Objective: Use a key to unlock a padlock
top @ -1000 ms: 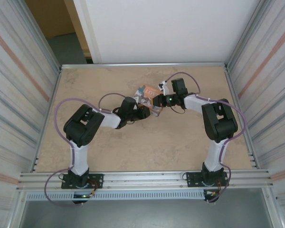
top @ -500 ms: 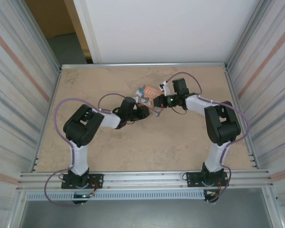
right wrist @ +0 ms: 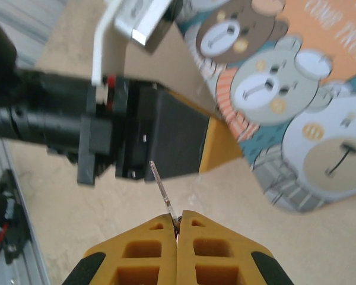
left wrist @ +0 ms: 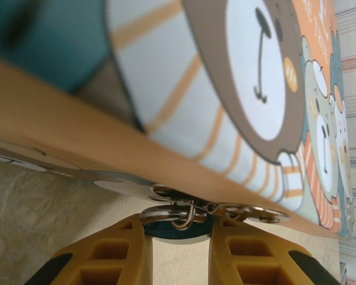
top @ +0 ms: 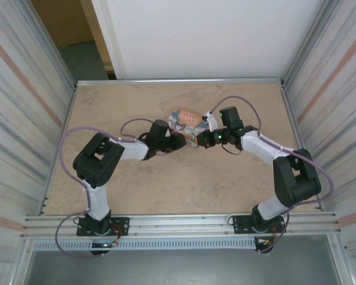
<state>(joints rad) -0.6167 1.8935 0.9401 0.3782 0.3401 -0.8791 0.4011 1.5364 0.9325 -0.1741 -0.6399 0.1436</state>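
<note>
Your left gripper [left wrist: 178, 235] pinches the padlock [left wrist: 166, 231] right at the box's [left wrist: 237, 89] edge; your right gripper [right wrist: 178, 223], near the box, clamps the key [right wrist: 161, 184].

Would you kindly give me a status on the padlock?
Left gripper shut on padlock, at edge of box. Right gripper shut on key, blade out. Left arm's black housing ahead of key.

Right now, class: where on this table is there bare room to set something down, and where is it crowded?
Free: the table's far-left corner, beyond the left arm; the near middle strip between both arm bases; the far-right corner behind the right arm. Crowded: the centre, where both arms meet at the box.
</note>
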